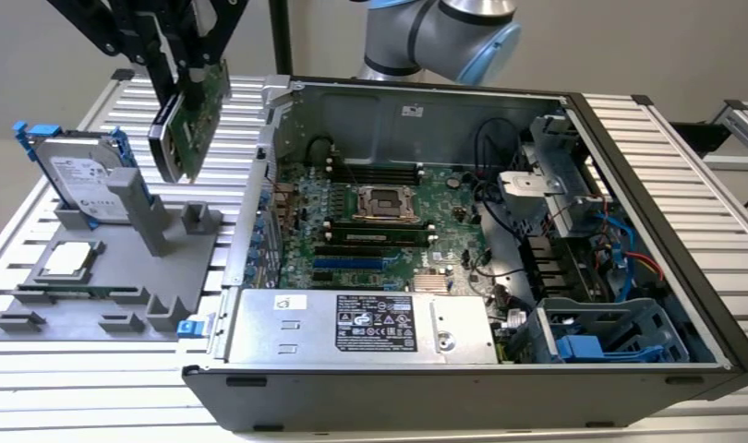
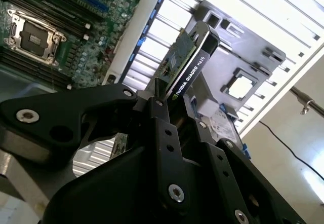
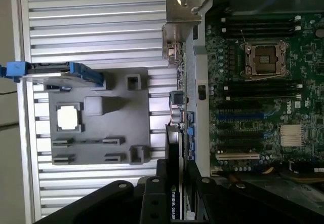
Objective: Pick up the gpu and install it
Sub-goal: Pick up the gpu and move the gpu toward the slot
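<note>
Right now my hand (image 1: 189,78) is clamped on the gpu (image 1: 199,115), its fingers (image 2: 158,113) pressing the card's two flat faces near the middle of the long top edge. The card hangs in the air, touching nothing but me. Its long axis runs roughly level, front to back in the exterior view. The green circuit-board face is turned toward the open computer case (image 1: 669,277) on the exterior view's right. The black cover faces the other way, toward the hard drive (image 1: 85,175). In the second wrist view I look along the gpu (image 2: 190,62) edge-on, black cover and green board side by side, with one end pointing away from my hand (image 2: 169,95).

Below and to the exterior view's left sits the grey fixture (image 1: 140,268) on the slatted worktop (image 1: 669,138). The hard drive with blue rails stands upright in it, and the square CPU chip (image 1: 72,261) lies flat in its recess. The card hangs just beside the case's near wall, over the strip between fixture and case. Inside the case the motherboard (image 1: 387,231) lies flat, with its CPU socket (image 1: 384,201) in the middle. In the first wrist view the gpu (image 3: 173,153) shows as a thin dark edge lined up along the case wall, held in my hand (image 3: 177,183), with the fixture (image 3: 101,133) on one side and the motherboard (image 3: 253,107) on the other.
</note>
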Robot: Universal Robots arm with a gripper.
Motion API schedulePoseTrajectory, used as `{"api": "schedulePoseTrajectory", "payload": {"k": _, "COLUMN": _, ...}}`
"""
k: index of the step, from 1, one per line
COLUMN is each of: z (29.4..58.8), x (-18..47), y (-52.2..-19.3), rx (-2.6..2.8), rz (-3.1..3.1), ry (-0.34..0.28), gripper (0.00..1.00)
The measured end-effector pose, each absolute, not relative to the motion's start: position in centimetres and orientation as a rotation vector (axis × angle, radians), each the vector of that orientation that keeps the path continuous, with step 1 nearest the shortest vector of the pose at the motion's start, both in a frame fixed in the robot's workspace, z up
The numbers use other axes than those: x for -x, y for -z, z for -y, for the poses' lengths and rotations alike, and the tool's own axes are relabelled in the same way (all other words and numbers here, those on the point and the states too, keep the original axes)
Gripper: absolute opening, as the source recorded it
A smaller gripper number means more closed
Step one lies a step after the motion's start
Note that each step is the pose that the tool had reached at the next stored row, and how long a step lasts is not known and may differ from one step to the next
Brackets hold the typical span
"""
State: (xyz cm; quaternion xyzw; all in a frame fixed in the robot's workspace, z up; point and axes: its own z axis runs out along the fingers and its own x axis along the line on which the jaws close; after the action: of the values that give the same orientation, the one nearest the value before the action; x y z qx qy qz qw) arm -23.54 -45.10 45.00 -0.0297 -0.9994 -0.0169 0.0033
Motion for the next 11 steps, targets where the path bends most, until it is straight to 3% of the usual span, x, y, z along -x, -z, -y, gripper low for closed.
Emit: {"api": "schedulePoseTrajectory", "payload": {"k": 11, "z": 45.0, "x": 22.3, "y": -45.0, "rx": 0.093, "rz": 3.133, "ry": 0.053, "gripper": 0.0}}
